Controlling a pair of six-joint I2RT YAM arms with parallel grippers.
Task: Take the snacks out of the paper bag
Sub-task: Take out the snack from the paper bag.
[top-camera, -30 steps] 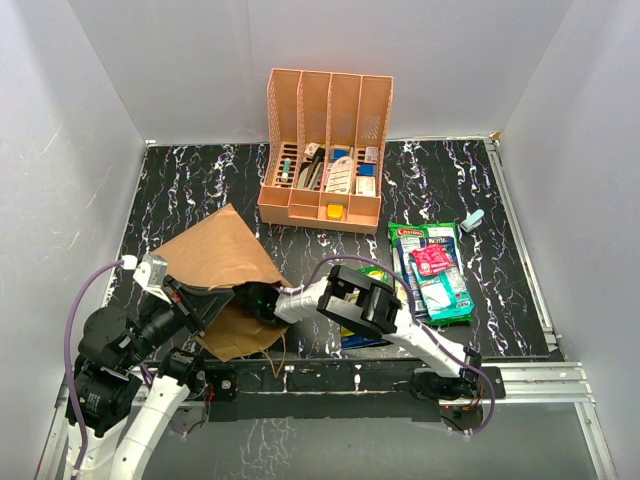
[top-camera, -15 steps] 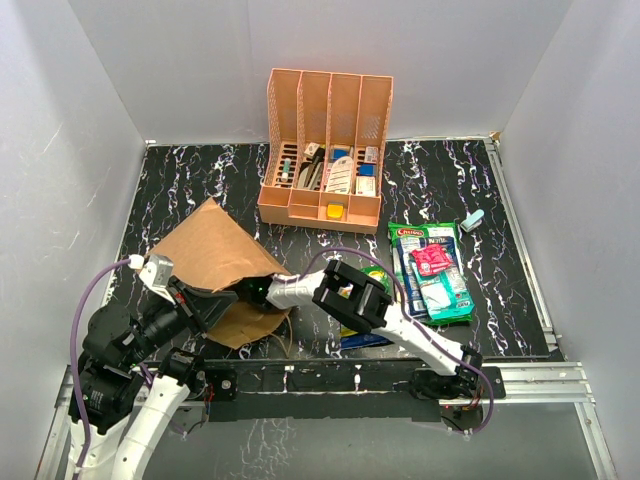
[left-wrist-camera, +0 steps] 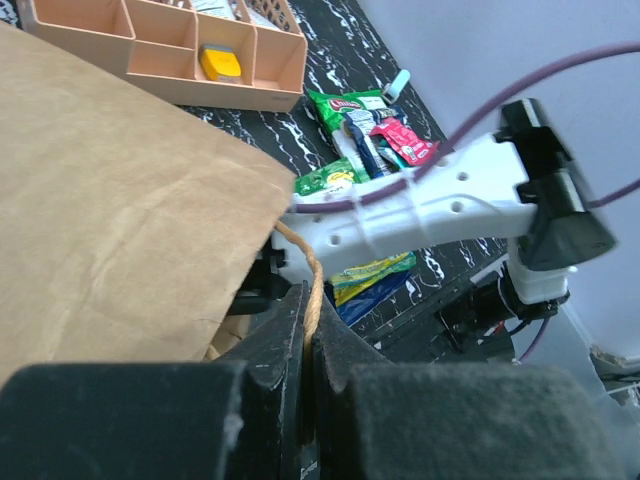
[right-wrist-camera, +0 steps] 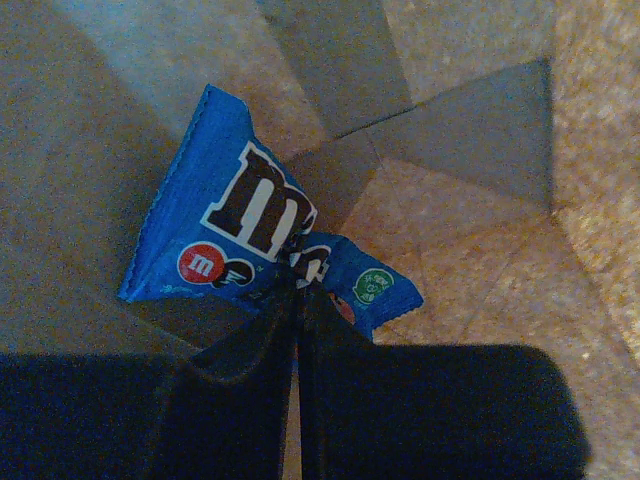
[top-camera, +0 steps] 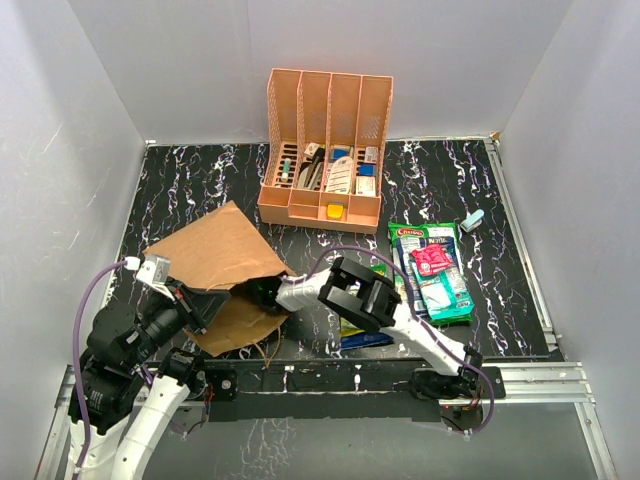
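Snacks already out, green, red and teal glossy packets (top-camera: 432,268), lie on the black marbled worktop (top-camera: 200,185) at the right. One blue glossy packet (right-wrist-camera: 240,235) lies inside the brown kraft paper bag (top-camera: 215,255), which is on its side at the near left. The right tool (right-wrist-camera: 297,292) is closed on that packet's middle. The left tool (left-wrist-camera: 308,305) is pinched shut on the bag's twisted paper-cord handle (left-wrist-camera: 312,270), seemingly lifting the mouth. I'd say a slow, straight pull out through the mouth serves best, handle held firm so the bag doesn't drag along. The orange slotted plastic organiser (top-camera: 315,110) at the far side holds small stationery.
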